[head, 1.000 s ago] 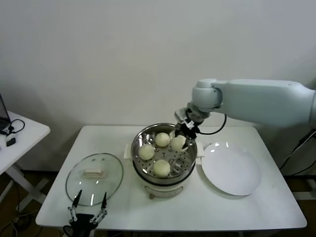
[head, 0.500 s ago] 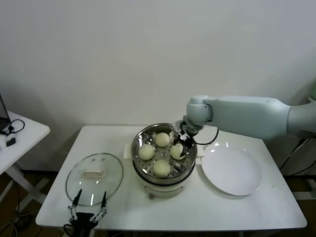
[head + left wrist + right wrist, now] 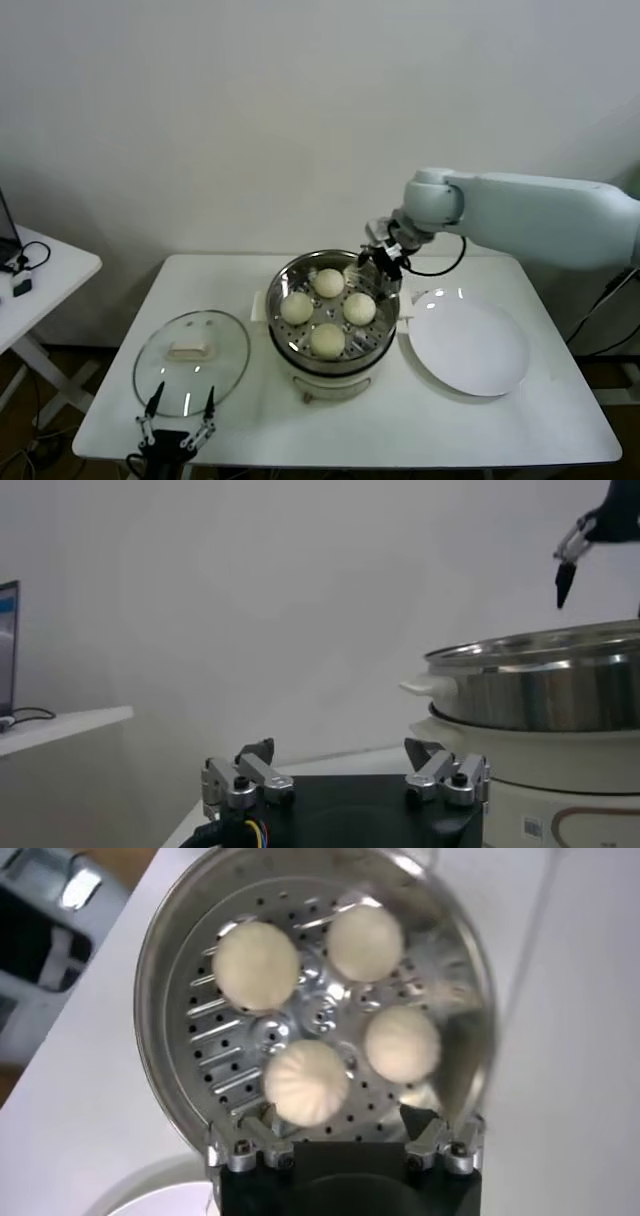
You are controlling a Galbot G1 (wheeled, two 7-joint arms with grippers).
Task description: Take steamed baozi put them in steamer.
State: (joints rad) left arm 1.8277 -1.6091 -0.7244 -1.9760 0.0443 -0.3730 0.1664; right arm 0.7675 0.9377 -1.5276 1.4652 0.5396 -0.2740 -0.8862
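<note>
The steel steamer stands mid-table on its cream-white base. Several cream-white baozi lie on its perforated tray: one at the back, one on the left, one on the right, one at the front. My right gripper hangs open and empty just above the steamer's back right rim. In the right wrist view its fingertips are spread over the tray, with a pleated baozi nearest them. My left gripper is parked open at the table's front left edge, beside the steamer.
A round glass lid lies flat left of the steamer. A flat white plate lies to its right, bare. A second white table with cables stands at the far left.
My right gripper has let go of the baozi on the tray's right side and risen up and back out of the steamer. The left arm has not moved.
</note>
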